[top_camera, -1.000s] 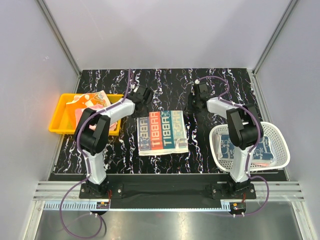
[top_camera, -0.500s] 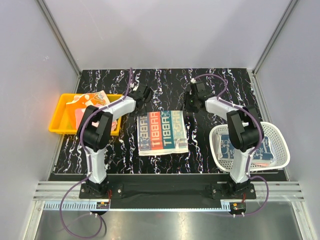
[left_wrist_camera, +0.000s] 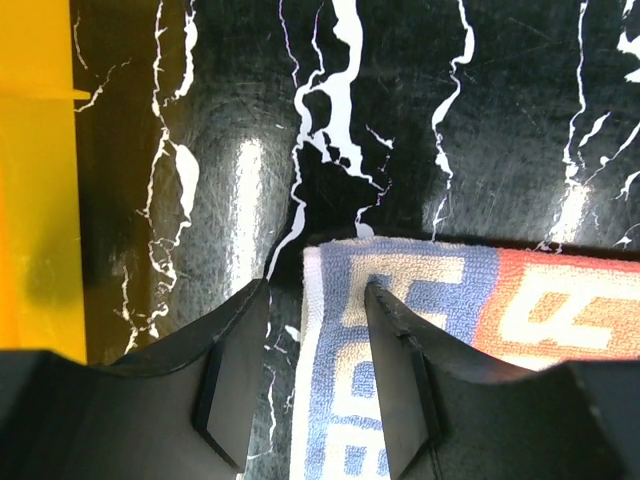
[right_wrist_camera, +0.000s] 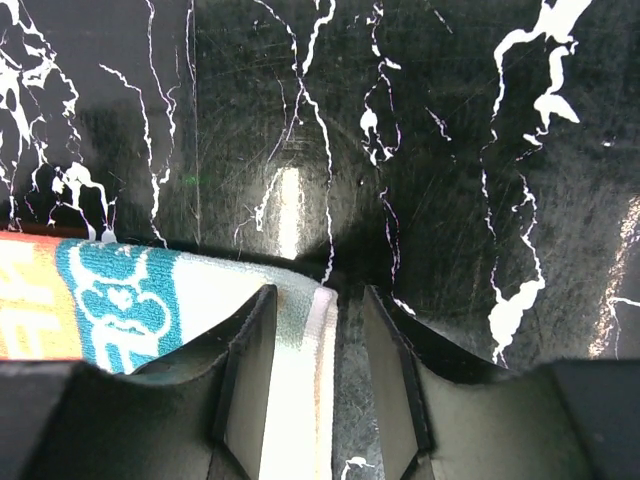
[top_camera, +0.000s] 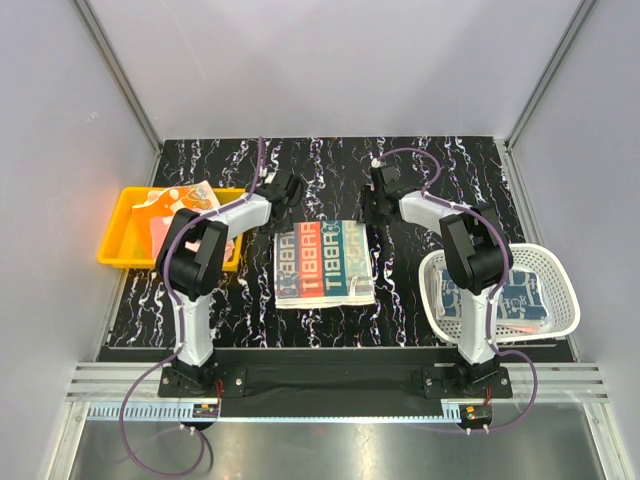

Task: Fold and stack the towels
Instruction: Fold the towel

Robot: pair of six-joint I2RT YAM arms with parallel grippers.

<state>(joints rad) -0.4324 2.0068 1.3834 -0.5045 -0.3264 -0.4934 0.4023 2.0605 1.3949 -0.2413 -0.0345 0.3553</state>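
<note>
**Both jaws open at the far corners of the spread towel**

The black marbled table (top_camera: 430, 165) carries everything in view. At its right edge, beside my right arm, stands the white mesh basket (top_camera: 562, 275); a blue cloth (top_camera: 518, 298) lies inside it. At the left edge sits the yellow tray (top_camera: 118, 245), holding an orange cloth (top_camera: 178, 200) with white and pink patches.

The printed towel (top_camera: 325, 262) lies flat at the centre of the table, between my two arms, apart from both tray and basket. Its bands of blue, orange and teal carry large white letters.

My left gripper (left_wrist_camera: 315, 300) hangs low over the towel's far left corner. Its jaws stand apart. One finger (left_wrist_camera: 235, 370) is over bare table just beside the towel's edge, and the other (left_wrist_camera: 400, 370) is over the blue lettered band (left_wrist_camera: 350, 400). I cannot tell whether either finger touches down.

My right gripper (right_wrist_camera: 318, 300) hangs over the far right corner, jaws likewise apart. The towel's pale border (right_wrist_camera: 300, 380) runs up through the gap between them, and the teal band (right_wrist_camera: 120, 300) lies to the left of the gap.
</note>
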